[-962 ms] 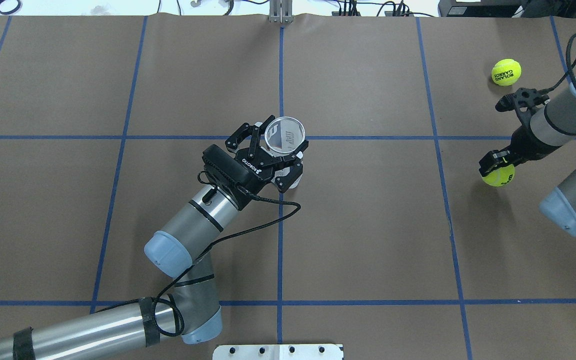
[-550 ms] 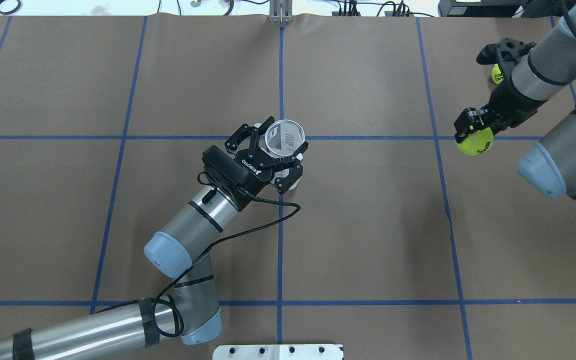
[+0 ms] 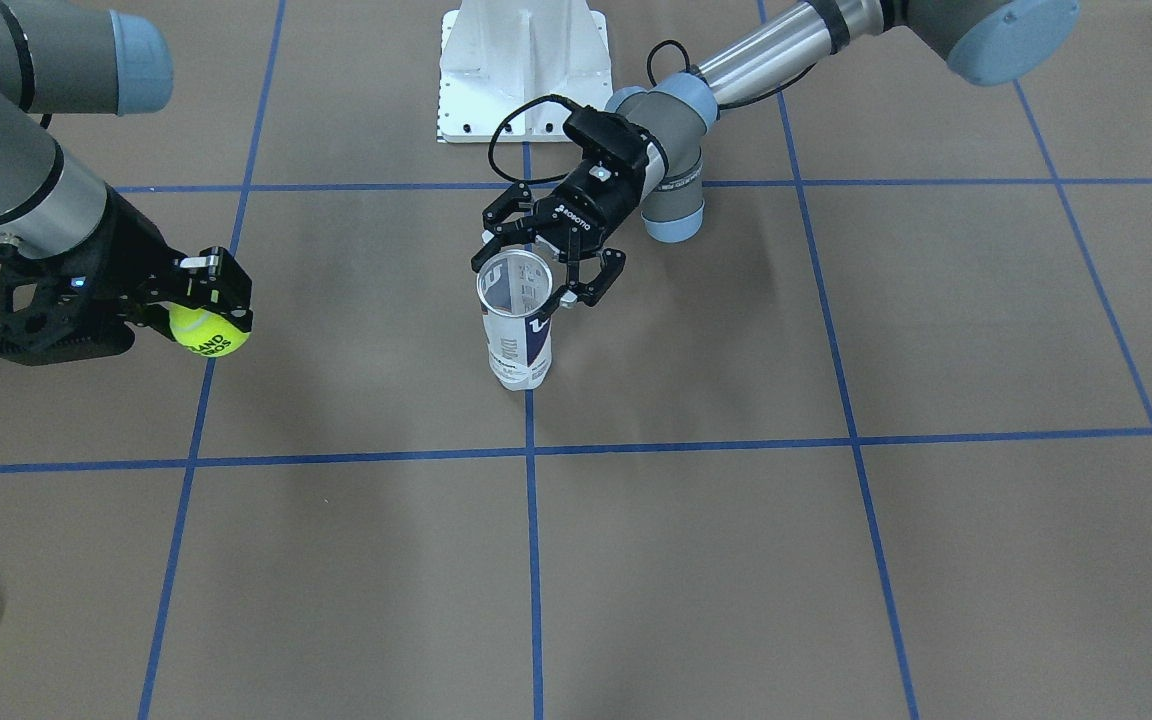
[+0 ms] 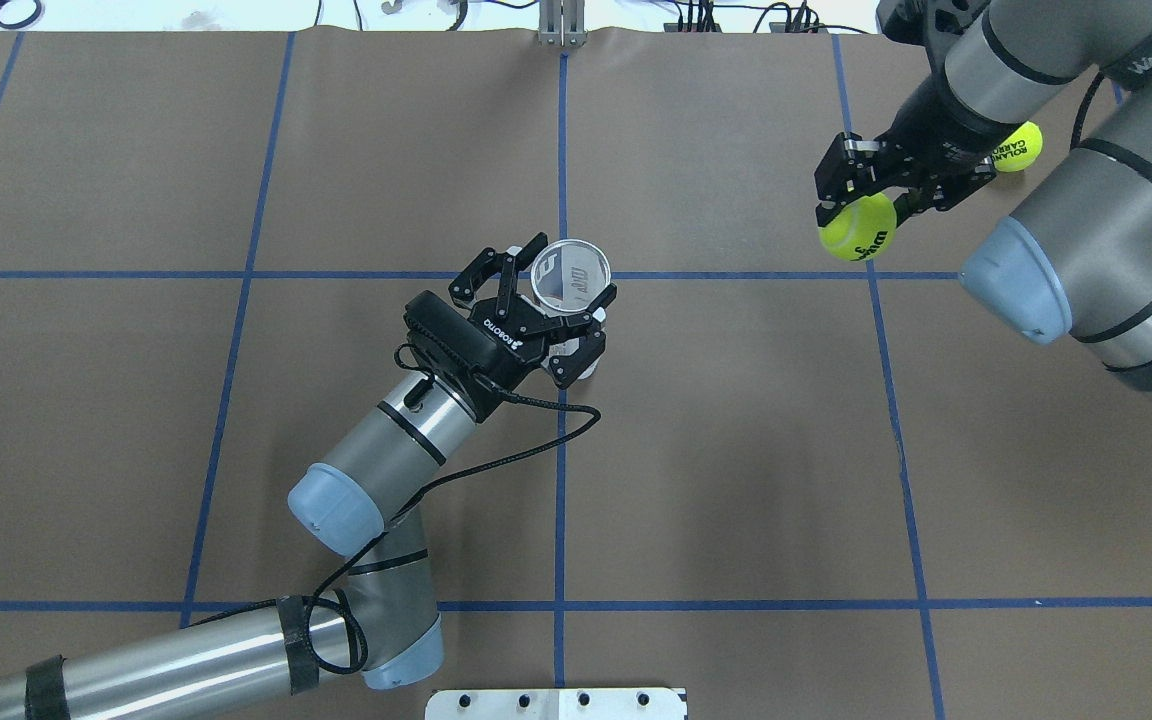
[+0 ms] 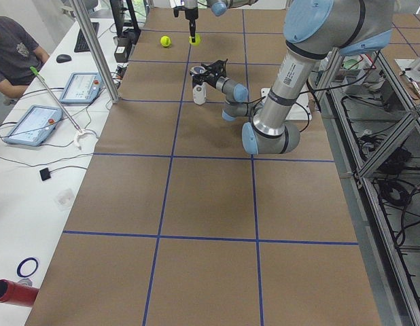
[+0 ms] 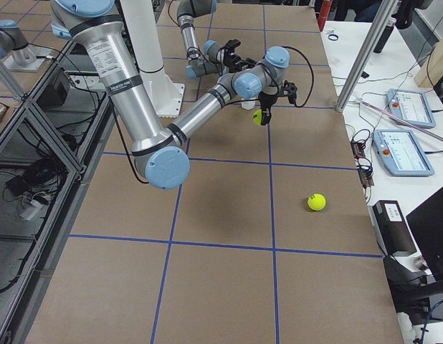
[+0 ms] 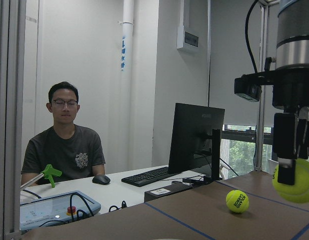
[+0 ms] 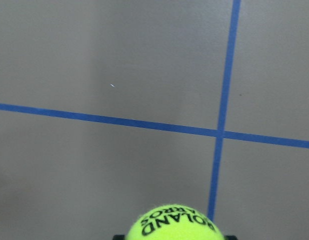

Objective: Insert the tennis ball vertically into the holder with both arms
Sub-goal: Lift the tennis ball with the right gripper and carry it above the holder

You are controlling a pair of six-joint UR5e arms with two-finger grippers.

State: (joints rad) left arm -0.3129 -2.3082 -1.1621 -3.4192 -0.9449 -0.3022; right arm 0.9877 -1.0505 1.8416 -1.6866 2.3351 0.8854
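Note:
The holder [image 3: 516, 345], a clear tube with a white and navy label, stands upright near the table's middle with its open mouth [image 4: 570, 272] facing up. My left gripper [image 4: 568, 298] comes in from the side with a finger on each side of the tube, shut on it just below the rim. My right gripper [image 4: 861, 200] is shut on a yellow tennis ball [image 4: 858, 228] and holds it in the air, off to the holder's right and farther from me. This ball also shows in the front-facing view [image 3: 208, 332] and the right wrist view [image 8: 172, 226].
A second tennis ball [image 4: 1018, 146] lies on the table at the far right, partly behind my right arm. The white pedestal base [image 3: 521, 60] stands at the table's near edge. An operator [image 7: 67, 145] sits at a desk beyond the table's far edge.
My right arm has lifted the tennis ball off the table and carried it left and away from me, toward the holder. The left gripper and holder have not moved.

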